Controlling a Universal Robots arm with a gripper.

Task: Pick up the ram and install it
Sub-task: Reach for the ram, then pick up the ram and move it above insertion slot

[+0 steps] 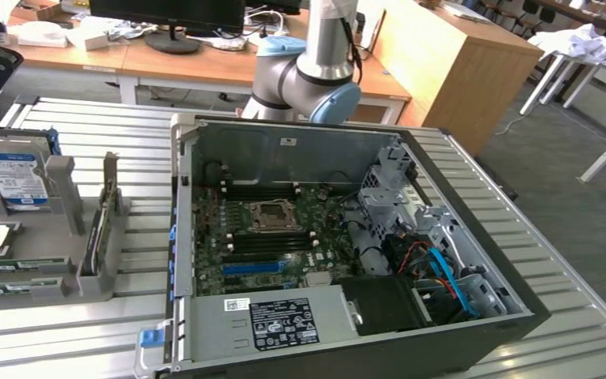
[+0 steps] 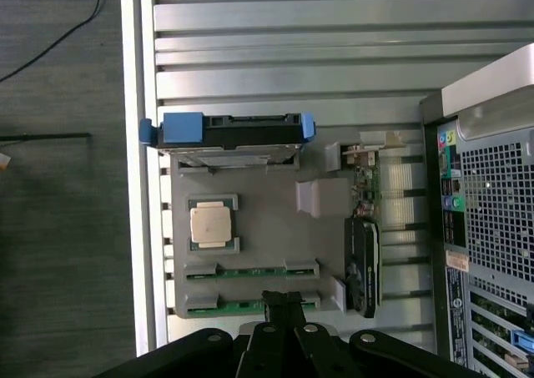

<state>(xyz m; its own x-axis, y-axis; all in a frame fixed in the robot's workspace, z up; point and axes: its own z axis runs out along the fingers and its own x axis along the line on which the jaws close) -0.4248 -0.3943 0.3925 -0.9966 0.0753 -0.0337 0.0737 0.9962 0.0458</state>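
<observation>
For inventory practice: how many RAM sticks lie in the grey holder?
2. One ram stick lies beside the processor; the second ram stick along the holder's edge. More could be hidden.

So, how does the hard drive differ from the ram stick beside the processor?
The hard drive is boxy and silver with a blue-white label; the ram stick is a thin green strip. The hard drive stands tall above the grey holder; the ram stick sits low in its slot. Both rest in that holder, outside the computer case.
</observation>
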